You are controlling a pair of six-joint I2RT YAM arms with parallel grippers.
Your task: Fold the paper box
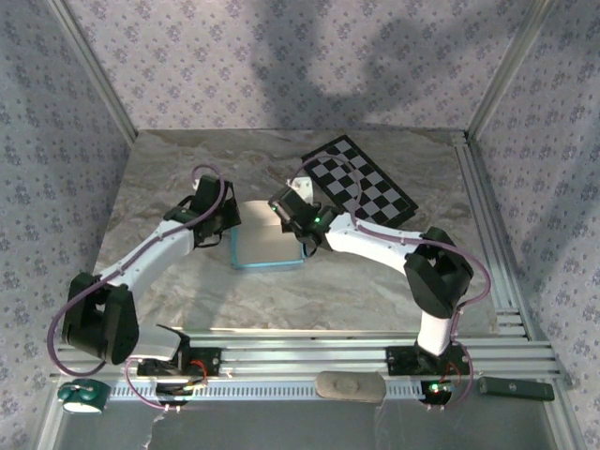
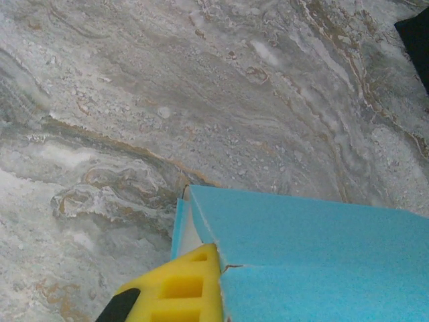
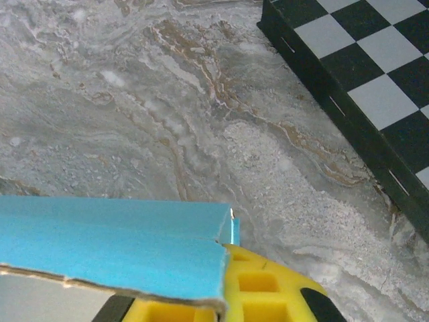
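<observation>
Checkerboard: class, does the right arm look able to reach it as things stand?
Probably yes. The checkerboard lies just beyond the right claw, with plain table between them. But that claw is shut at the box, so it would have to leave it first.

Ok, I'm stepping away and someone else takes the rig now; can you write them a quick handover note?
Left end effector: shut, apparently pinching the left end of the paper box's lid.
Right end effector: shut, apparently pinching the right end of the lid.
Box: middle of the table, white inside up, near the checkerboard.
Done: lid raised.
To do: fold it over and close the box.
</observation>
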